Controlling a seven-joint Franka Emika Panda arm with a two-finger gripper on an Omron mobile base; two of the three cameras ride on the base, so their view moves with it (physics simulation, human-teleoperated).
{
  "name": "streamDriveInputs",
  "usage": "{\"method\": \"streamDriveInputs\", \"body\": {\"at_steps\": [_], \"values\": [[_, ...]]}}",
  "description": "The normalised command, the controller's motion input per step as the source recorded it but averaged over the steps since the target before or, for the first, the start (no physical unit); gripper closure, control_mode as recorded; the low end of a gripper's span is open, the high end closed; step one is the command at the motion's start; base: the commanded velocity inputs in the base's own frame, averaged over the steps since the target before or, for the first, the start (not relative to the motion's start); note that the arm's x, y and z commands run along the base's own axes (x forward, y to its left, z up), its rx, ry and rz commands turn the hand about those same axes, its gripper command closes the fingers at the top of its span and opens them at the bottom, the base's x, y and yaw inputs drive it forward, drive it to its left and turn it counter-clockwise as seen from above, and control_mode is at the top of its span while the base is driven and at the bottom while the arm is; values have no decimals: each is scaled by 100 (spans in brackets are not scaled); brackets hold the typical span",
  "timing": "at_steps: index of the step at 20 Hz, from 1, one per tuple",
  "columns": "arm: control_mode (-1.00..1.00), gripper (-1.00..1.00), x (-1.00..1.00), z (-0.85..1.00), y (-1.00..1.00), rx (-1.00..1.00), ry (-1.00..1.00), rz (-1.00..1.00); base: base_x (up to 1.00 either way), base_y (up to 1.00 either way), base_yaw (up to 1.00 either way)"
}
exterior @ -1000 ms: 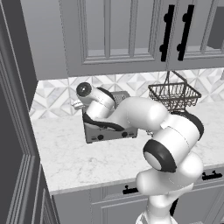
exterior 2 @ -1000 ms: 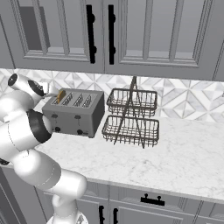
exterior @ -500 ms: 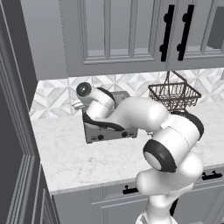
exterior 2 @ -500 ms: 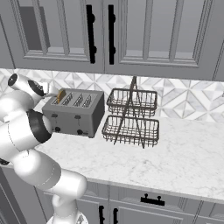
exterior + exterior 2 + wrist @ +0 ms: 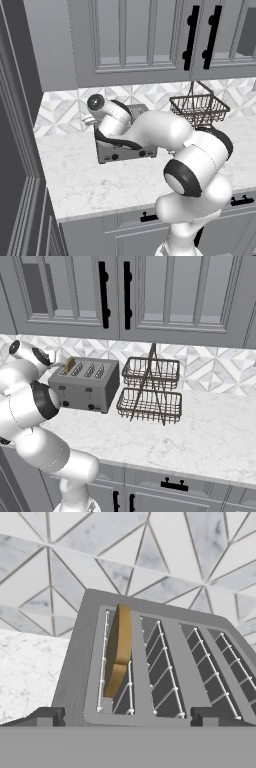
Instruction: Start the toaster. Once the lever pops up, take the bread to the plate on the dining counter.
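Hand view: spread end effector (image 5: 125,716) over toaster (image 5: 150,662) holding bread (image 5: 118,649); baskets (image 5: 150,391) beside.

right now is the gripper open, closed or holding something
Gripper: open, holding nothing, its fingertips spread above the boxy grey metal toaster with the golden-tan bread slice in one slot.

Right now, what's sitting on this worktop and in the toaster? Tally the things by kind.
Toaster: 1
Bread slice, standing in the toaster's outermost slot: 1
Tiered wire basket rack: 1, with 2 baskets
Toaster slots: 4
Total: 3 things
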Motion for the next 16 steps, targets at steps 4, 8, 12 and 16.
{"method": "streamDriveInputs", "body": {"at_steps": [4,8,12,16], "values": [[-100,-100,0,0,0,0,0,0,0,0,0],[-100,-100,0,0,0,0,0,0,0,0,0],[-100,-100,0,0,0,0,0,0,0,0,0],[-100,-100,0,0,0,0,0,0,0,0,0]]}}
